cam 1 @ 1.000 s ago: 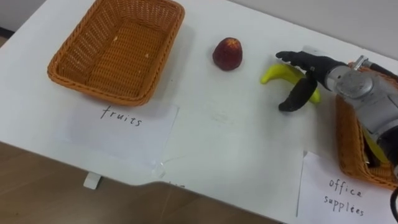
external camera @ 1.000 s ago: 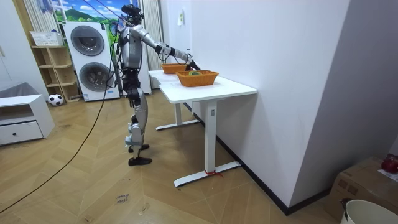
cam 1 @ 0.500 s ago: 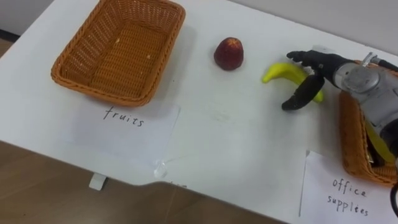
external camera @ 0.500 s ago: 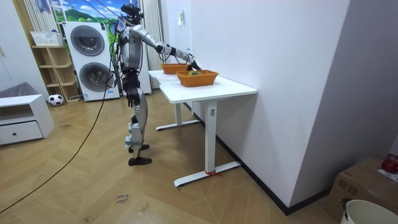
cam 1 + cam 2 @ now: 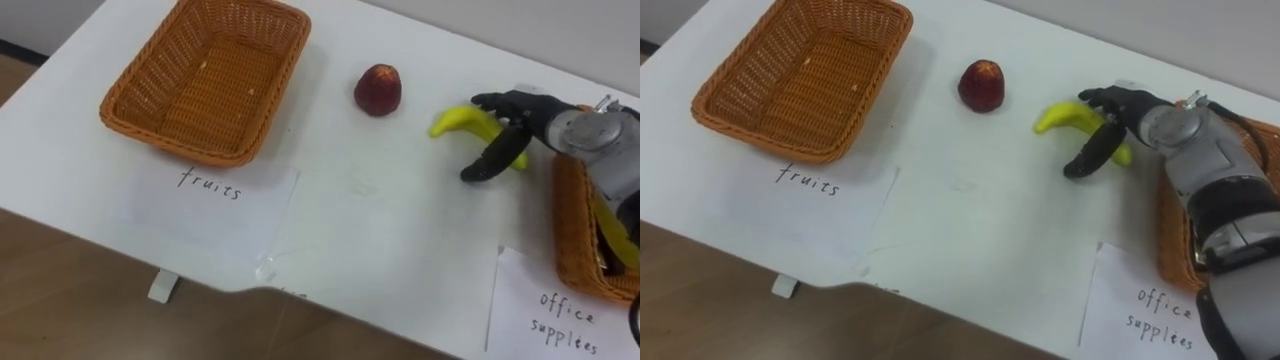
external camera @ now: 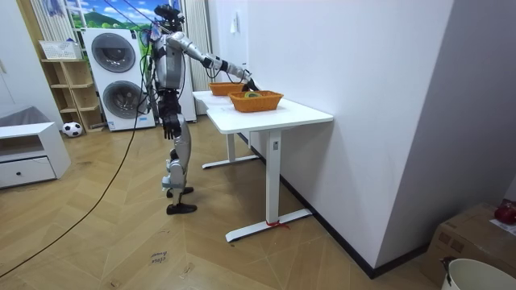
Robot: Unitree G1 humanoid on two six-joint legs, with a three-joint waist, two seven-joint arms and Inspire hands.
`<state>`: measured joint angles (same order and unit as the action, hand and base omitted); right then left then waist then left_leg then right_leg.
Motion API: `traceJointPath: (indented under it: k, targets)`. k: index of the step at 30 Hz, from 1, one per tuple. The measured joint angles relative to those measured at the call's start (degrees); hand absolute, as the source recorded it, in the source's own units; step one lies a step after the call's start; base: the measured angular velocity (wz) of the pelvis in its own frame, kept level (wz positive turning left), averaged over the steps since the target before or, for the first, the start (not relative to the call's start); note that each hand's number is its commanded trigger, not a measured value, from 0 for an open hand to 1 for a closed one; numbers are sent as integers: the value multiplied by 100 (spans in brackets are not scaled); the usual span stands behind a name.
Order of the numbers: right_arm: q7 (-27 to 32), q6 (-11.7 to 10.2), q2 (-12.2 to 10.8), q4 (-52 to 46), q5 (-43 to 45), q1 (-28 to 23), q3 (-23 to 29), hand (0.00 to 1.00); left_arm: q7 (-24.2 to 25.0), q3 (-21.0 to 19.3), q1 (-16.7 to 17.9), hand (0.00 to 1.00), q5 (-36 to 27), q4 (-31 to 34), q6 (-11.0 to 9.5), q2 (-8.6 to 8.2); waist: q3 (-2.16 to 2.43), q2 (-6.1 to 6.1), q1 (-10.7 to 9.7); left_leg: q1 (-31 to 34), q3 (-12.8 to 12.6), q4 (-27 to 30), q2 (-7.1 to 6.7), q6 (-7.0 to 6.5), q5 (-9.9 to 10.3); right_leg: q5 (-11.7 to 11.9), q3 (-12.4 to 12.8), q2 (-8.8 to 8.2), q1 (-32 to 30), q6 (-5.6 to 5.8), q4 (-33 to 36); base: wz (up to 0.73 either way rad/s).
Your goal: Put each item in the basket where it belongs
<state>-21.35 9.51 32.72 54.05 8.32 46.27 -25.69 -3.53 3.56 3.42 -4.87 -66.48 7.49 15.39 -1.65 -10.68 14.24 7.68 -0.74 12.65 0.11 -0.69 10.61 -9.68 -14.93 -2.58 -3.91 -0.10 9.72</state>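
One curved yellow banana [image 5: 453, 123] lies beneath the right hand [image 5: 527, 118].

The head camera has turned a little, so everything sits slightly further right in the eye views than a second ago. Beyond that shift, the right hand [image 5: 530, 117] has drawn back rightward along the banana [image 5: 455, 122]. Its fingertips [image 5: 484, 100], which earlier reached closer to the fruit's left tip, now lie further from that tip and lower over its far side.
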Motion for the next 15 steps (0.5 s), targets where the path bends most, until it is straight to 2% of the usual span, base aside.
traceJointPath:
  k: [1,3,15]
  targets:
    - [-3,4,1,10,-1,0,0,27,0,0,-5,0,0,0,0,0,0,-1,12,0,1,2,2,0,0,2,-3,2,1,-3,0,0]
    - [-10,7,1,67,-1,8,0,100,-1,0,-11,0,0,-2,1,0,-2,-3,34,0,10,3,4,5,-3,5,-14,6,12,-8,0,0]
    - [97,-14,80,92,-222,59,-18,100,-125,22,14,0,11,-42,-39,7,-16,-27,42,-46,-2,12,12,12,-7,15,16,20,56,-23,-6,0]
